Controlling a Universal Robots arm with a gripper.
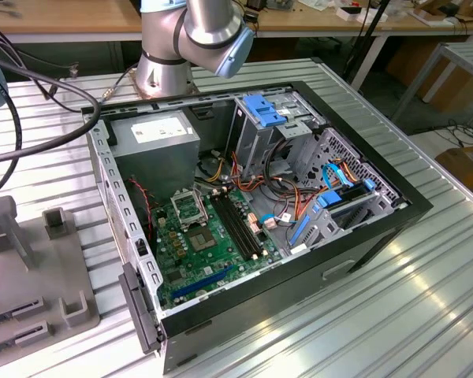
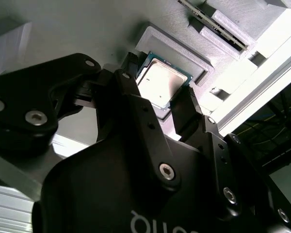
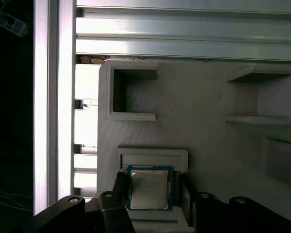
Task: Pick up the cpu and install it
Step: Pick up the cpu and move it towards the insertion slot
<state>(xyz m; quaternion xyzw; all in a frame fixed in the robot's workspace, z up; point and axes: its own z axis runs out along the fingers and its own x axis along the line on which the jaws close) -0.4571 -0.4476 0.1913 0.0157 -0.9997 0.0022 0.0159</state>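
Grey moulded tray [image 3: 208,145] on the ribbed metal bench [image 3: 184,29] holds the cpu [image 3: 149,187] flat in a shallow square pocket. The black fingers [image 3: 184,191] stand spread, one at each side of the cpu, which lies between them, not clamped.

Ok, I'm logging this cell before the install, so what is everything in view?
table: one, ribbed aluminium, under everything.
computer case: one, black, open, on the table.
power supply: one, grey, white label, in a case corner.
motherboard: one, green, case floor.
cpu socket: one, silver frame, on the motherboard.
wires: many, red, orange, black, inside the case.
fixture tray: one, grey, at the exterior view's left of the case.
cpu: one, silver-grey, in a tray recess.
robot arm: one, silver and blue, beyond the case in the exterior view.
gripper: one, black, open, fingers either side of the cpu.
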